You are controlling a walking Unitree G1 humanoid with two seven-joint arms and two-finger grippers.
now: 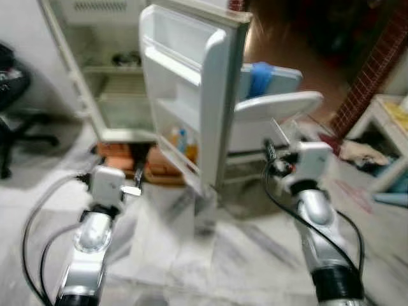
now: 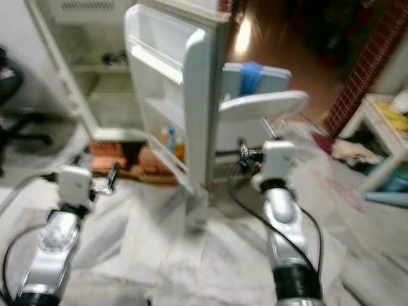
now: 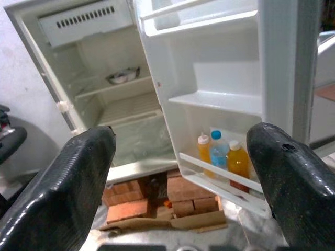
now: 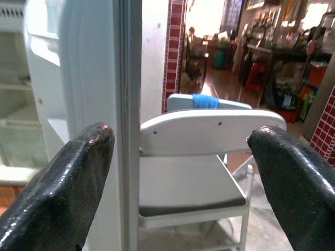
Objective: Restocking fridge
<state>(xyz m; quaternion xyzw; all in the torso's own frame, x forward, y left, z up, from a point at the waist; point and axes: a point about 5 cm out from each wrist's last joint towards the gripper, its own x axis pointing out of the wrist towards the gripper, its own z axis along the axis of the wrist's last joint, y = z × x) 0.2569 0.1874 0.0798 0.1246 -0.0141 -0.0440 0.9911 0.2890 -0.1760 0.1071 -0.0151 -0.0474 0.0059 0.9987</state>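
You are looking at two silver arms with rounded, glossy metal forearm shells, each ending in a boxy white wrist housing. A black band rings the right arm near its lower end, and the left arm shows a dark collar low down too. Black cables loop loosely from each wrist housing back along the arms. The left gripper (image 3: 180, 178) and right gripper (image 4: 180, 178) carry thick black fingers (image 3: 78, 183) with a shiny, faintly textured surface and rounded tips.

The fridge (image 3: 209, 78) is lined in smooth, glossy white plastic. Rough red bricks (image 3: 157, 196) are seen beneath it. The fingers (image 3: 78, 178) look glossy black (faintly textured). The blurred floor (image 1: 191, 255) may be polished marble.
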